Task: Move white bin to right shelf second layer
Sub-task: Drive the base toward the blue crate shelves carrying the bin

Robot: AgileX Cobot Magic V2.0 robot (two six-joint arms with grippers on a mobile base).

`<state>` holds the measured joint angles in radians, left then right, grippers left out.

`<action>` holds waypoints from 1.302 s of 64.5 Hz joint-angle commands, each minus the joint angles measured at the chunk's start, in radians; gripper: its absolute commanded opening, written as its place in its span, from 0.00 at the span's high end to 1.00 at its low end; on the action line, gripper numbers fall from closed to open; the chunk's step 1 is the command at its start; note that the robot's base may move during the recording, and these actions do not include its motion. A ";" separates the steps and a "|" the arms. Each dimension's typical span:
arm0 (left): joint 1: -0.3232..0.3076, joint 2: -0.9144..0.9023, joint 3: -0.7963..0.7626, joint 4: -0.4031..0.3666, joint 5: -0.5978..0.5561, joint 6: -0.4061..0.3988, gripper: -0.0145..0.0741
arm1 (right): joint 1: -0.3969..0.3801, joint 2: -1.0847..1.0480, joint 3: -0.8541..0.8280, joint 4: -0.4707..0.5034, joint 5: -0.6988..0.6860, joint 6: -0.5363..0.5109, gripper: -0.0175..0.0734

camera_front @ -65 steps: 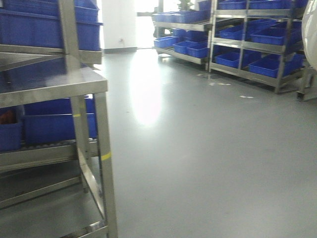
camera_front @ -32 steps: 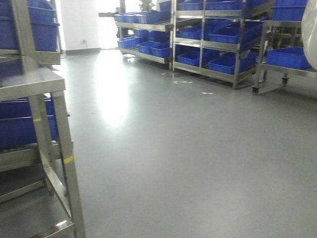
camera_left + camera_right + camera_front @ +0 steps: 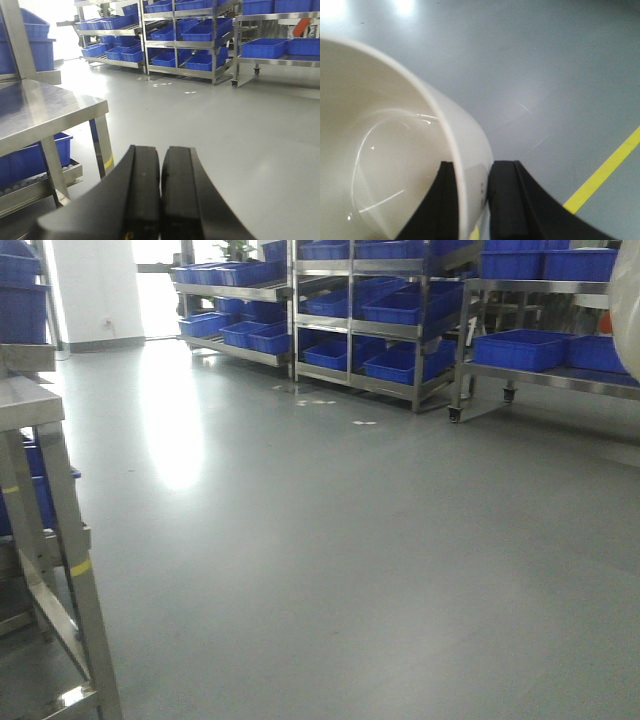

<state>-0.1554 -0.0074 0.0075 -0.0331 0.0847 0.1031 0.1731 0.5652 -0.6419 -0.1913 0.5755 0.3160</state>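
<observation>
The white bin [image 3: 385,150] fills the left of the right wrist view, glossy cream, its inside facing the camera. My right gripper [image 3: 472,167] is shut on its wall, one finger inside and one finger [image 3: 507,200] outside, above the grey floor. A white blur at the right edge of the front view is the same white bin [image 3: 630,310]. My left gripper [image 3: 161,150] is shut with nothing in it, held over the floor. Steel racks stand far ahead; I cannot tell which level is the right shelf second layer.
A steel table [image 3: 30,400] with a yellow-taped leg stands at the left; blue crates [image 3: 30,160] sit on a roller lane under it. Racks of blue crates [image 3: 400,305] line the back, one on wheels at the right [image 3: 545,345]. A yellow floor line [image 3: 605,170] runs below.
The front view has swung to the right: the steel table has slid towards the left edge and the racks of blue crates have shifted left, with a wheeled rack coming into view.
</observation>
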 commanded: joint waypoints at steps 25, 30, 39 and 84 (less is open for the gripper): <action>-0.001 -0.014 0.037 -0.002 -0.085 0.002 0.74 | -0.006 0.005 -0.031 -0.016 -0.100 0.001 0.73; -0.001 -0.014 0.037 -0.002 -0.085 0.002 0.74 | -0.006 0.005 -0.031 -0.016 -0.100 0.001 0.73; -0.001 -0.014 0.037 -0.002 -0.085 0.002 0.74 | -0.006 0.005 -0.031 -0.016 -0.100 0.001 0.73; -0.001 -0.014 0.037 -0.002 -0.085 0.002 0.74 | -0.006 0.005 -0.031 -0.016 -0.100 0.001 0.73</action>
<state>-0.1554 -0.0074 0.0075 -0.0331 0.0847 0.1031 0.1731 0.5652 -0.6419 -0.1913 0.5755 0.3160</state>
